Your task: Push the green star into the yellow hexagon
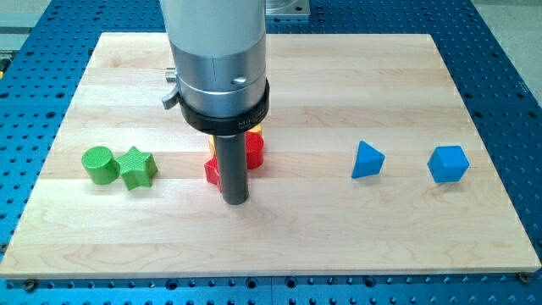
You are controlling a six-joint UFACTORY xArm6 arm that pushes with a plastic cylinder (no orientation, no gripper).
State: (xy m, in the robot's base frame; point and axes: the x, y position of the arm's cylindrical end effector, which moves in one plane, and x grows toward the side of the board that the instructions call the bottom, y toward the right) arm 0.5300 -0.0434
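The green star [137, 168] lies at the view's left on the wooden board [339, 237], touching a green cylinder [100, 164] on its left. The yellow hexagon [211, 144] is mostly hidden behind the rod; only a yellow sliver shows at the rod's left and a bit near the collar's lower right. My tip [235, 201] rests on the board just below the cluster of red and yellow blocks, well to the right of the green star.
A red block [254, 151] sits right of the rod and another red block [212, 172] at its lower left; their shapes are partly hidden. A blue triangular block [367, 160] and a blue cube [447, 164] lie at the view's right.
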